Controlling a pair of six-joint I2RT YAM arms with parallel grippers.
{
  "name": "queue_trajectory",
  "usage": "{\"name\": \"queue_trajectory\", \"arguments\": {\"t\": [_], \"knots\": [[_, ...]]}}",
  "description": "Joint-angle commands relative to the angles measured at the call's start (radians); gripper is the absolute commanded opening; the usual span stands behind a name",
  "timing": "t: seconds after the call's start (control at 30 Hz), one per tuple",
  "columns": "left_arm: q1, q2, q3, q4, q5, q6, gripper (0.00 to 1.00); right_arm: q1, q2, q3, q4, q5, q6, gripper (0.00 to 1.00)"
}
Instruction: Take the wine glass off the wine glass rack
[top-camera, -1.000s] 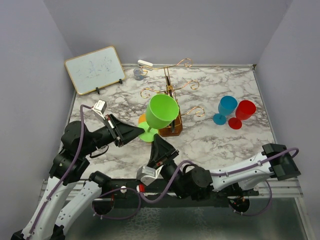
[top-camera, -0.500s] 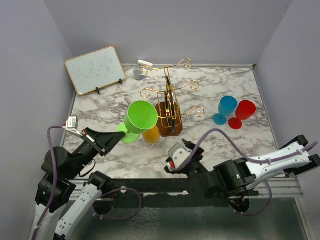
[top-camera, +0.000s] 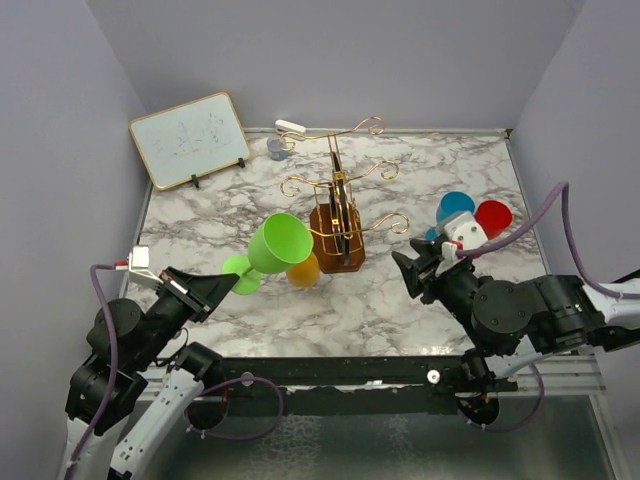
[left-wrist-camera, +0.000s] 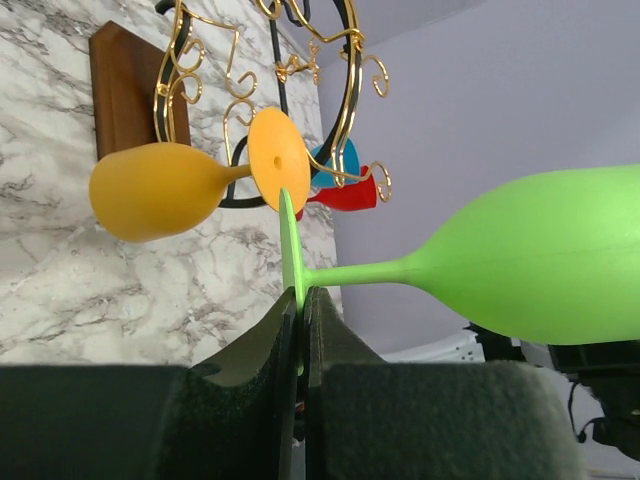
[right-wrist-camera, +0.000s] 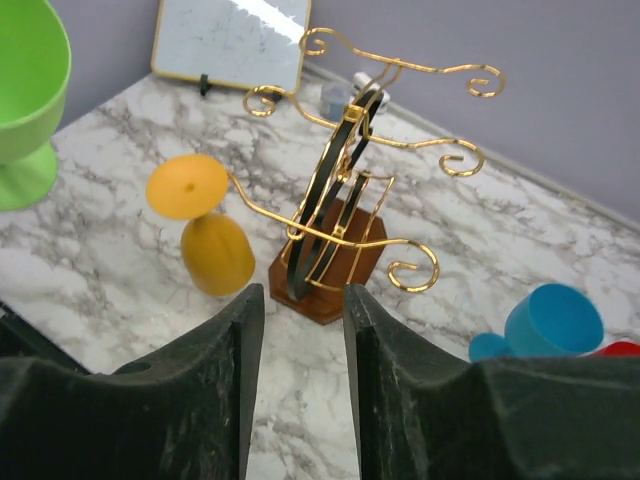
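Swung rightward, my right claw (right-wrist-camera: 298, 310) faces the wine glass rack (top-camera: 335, 250), jaws apart; my left claw (left-wrist-camera: 302, 300) clamps the green wine glass (left-wrist-camera: 540, 260) by its foot, stem slanting, bowl toward the rack.

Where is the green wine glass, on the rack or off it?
Off it. The left end effector pinches the foot of the green wine glass, which is tilted, on no arm of the wine glass rack.

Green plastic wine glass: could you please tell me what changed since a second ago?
The left gripper, shut on the green plastic wine glass, carried it left, away from the gold wire rack. The right gripper withdrew rightward. The orange glass, blue glass and red glass stayed put.
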Motion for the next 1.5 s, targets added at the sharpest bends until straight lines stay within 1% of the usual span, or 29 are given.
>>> {"name": "queue_trajectory", "arguments": {"t": [0.0, 0.1, 0.13, 0.2, 0.23, 0.3, 0.43, 0.47, 0.53, 0.6, 0.67, 0.7, 0.73, 0.77, 0.8, 0.83, 0.87, 0.9, 0.93, 0.97, 1.0, 1.03, 1.07, 1.13, 1.17, 1.27, 1.47], "knots": [[0.002, 0.015, 0.071, -0.049, -0.050, 0.066, 0.00, -0.042, 0.133, 0.049, 0.176, 0.052, -0.241, 0.41], [0.002, 0.018, 0.099, -0.078, -0.064, 0.082, 0.00, -0.157, 0.225, 0.115, 0.190, -0.018, -0.290, 0.56], [0.001, 0.016, 0.103, -0.083, -0.067, 0.085, 0.00, -0.196, 0.254, 0.127, 0.231, -0.030, -0.343, 0.59], [0.002, 0.007, 0.108, -0.099, -0.070, 0.085, 0.00, -0.268, 0.302, 0.141, 0.375, -0.033, -0.494, 0.65], [0.002, 0.002, 0.110, -0.107, -0.073, 0.084, 0.00, -0.310, 0.327, 0.164, 0.441, -0.047, -0.559, 0.66], [0.002, -0.010, 0.113, -0.127, -0.082, 0.081, 0.00, -0.408, 0.379, 0.260, 0.461, -0.125, -0.586, 0.66], [0.002, -0.033, 0.111, -0.147, -0.084, 0.066, 0.00, -0.600, 0.499, 0.501, 0.362, -0.271, -0.526, 0.66], [0.002, -0.037, 0.109, -0.148, -0.084, 0.064, 0.00, -0.641, 0.535, 0.566, 0.317, -0.312, -0.496, 0.66], [0.002, -0.042, 0.103, -0.145, -0.079, 0.061, 0.00, -0.734, 0.625, 0.707, 0.174, -0.423, -0.407, 0.66], [0.002, -0.037, 0.097, -0.129, -0.070, 0.067, 0.00, -0.852, 0.709, 0.863, -0.010, -0.618, -0.281, 0.66], [0.002, -0.022, 0.090, -0.100, -0.056, 0.085, 0.00, -0.993, 0.730, 0.914, -0.134, -0.946, -0.119, 0.64], [0.002, -0.010, 0.090, -0.079, -0.046, 0.100, 0.00, -1.081, 0.730, 0.910, -0.180, -1.184, -0.057, 0.62], [0.002, 0.005, 0.088, -0.060, -0.033, 0.125, 0.00, -1.157, 0.715, 0.878, -0.212, -1.405, -0.005, 0.56], [0.002, 0.026, 0.088, -0.037, -0.019, 0.144, 0.00, -1.200, 0.684, 0.820, -0.200, -1.563, 0.023, 0.43], [0.002, 0.047, 0.087, -0.012, -0.003, 0.164, 0.00, -1.209, 0.634, 0.704, -0.159, -1.680, 0.029, 0.30], [0.002, 0.071, 0.085, 0.015, 0.016, 0.184, 0.00, -1.211, 0.563, 0.593, -0.092, -1.756, 0.053, 0.16], [0.002, 0.095, 0.082, 0.045, 0.035, 0.198, 0.00, -1.210, 0.493, 0.492, -0.027, -1.807, 0.080, 0.09], [0.002, 0.119, 0.076, 0.074, 0.059, 0.213, 0.00, -1.210, 0.422, 0.415, 0.011, -1.826, 0.098, 0.05], [0.002, 0.143, 0.068, 0.108, 0.083, 0.226, 0.00, -1.209, 0.370, 0.368, 0.015, -1.819, 0.097, 0.03], [0.002, 0.166, 0.060, 0.139, 0.109, 0.237, 0.00, -1.210, 0.328, 0.336, 0.003, -1.806, 0.087, 0.03], [0.002, 0.188, 0.053, 0.175, 0.136, 0.249, 0.00, -1.209, 0.291, 0.316, -0.015, -1.800, 0.074, 0.07], [0.003, 0.215, 0.048, 0.204, 0.162, 0.259, 0.00, -1.209, 0.264, 0.297, -0.032, -1.794, 0.065, 0.21], [0.003, 0.240, 0.044, 0.229, 0.188, 0.270, 0.00, -1.209, 0.238, 0.281, -0.049, -1.801, 0.060, 0.29], [0.003, 0.297, 0.043, 0.271, 0.241, 0.291, 0.00, -1.209, 0.203, 0.261, -0.084, -1.816, 0.043, 0.43], [0.003, 0.321, 0.046, 0.285, 0.259, 0.304, 0.00, -1.209, 0.188, 0.258, -0.099, -1.805, 0.038, 0.46], [0.003, 0.375, 0.058, 0.306, 0.287, 0.326, 0.00, -1.209, 0.160, 0.258, -0.114, -1.770, 0.029, 0.48], [0.003, 0.416, 0.094, 0.326, 0.310, 0.328, 0.00, -1.209, 0.173, 0.248, -0.090, -1.808, 0.037, 0.48]]}}
